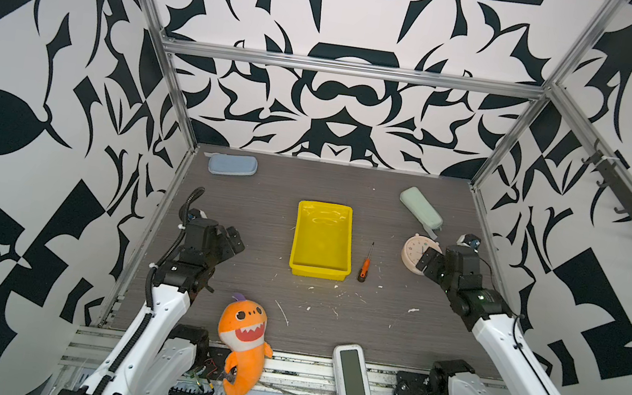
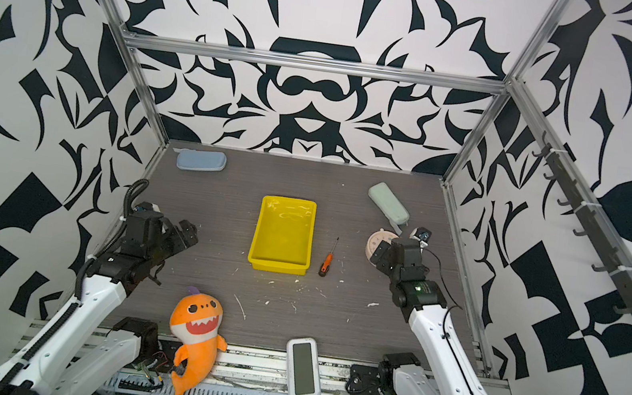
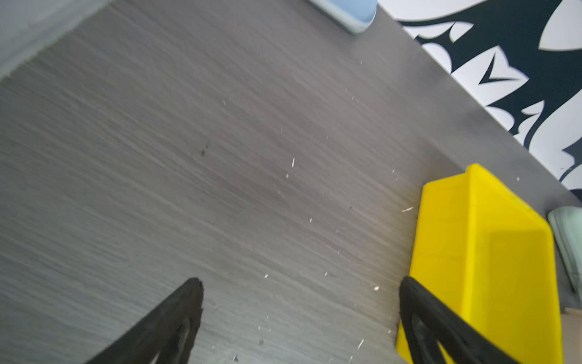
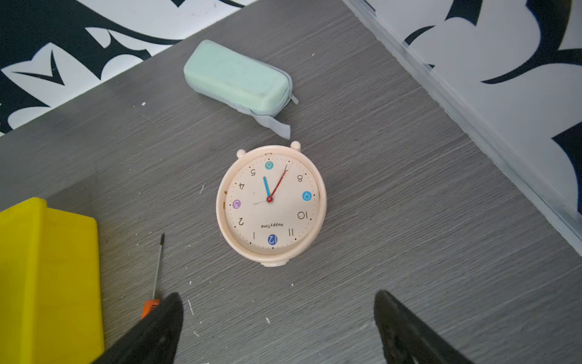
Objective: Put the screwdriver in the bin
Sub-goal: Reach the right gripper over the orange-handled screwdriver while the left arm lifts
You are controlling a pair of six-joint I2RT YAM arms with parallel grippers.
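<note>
Closest to you, a plush orange shark toy and a flat white rectangular device with a dark screen lie at the table's front edge. Your small orange-handled screwdriver lies flat on the grey tabletop just beside the right wall of the shallow yellow plastic bin. It is outside the bin, with its thin shaft pointing toward the back wall. Your right gripper is spread wide and empty by the round cream alarm clock, to the right of the screwdriver and apart from it. In the right wrist view one finger hides part of the handle. Your left gripper is also spread wide and empty, left of the bin.
</note>
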